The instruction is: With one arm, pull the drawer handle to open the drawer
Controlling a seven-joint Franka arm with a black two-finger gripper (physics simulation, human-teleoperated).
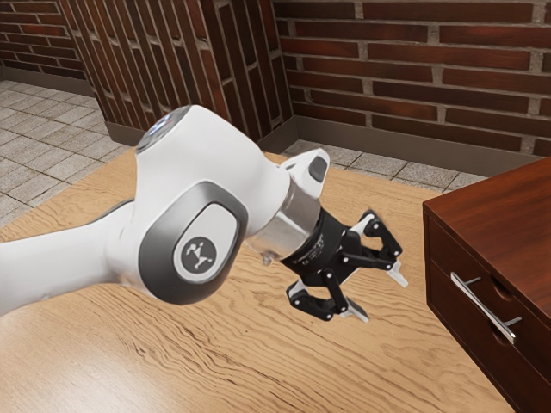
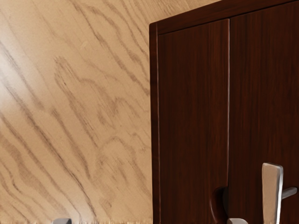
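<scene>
While the fingers (image 1: 397, 276) stand spread wide and grip nothing, they hover just above the table (image 1: 172, 361), with a clear gap between them and the cabinet (image 1: 499, 198). At about three o'clock from them in the exterior view, near but not touching, a silver bar handle (image 1: 486, 305) runs aslant across the dark drawer (image 1: 461, 258) front. The drawer looks fully shut, flush with the cabinet face. Behind the fingers, toward nine o'clock, the white arm (image 1: 198, 232) stretches back over the table, and a brick wall (image 1: 413, 69) closes the room at twelve.

The approach looks like the risky part. If the hand arrives a little off the bar's line, one fingertip could strike the drawer front or the bar's end and skid rather than straddle it. A shallow bite, closing only on the bar's edge, would likely slip once the pull begins. And a pull angled away from the drawer's own travel might bind it, or drag the whole cabinet across the table.
</scene>
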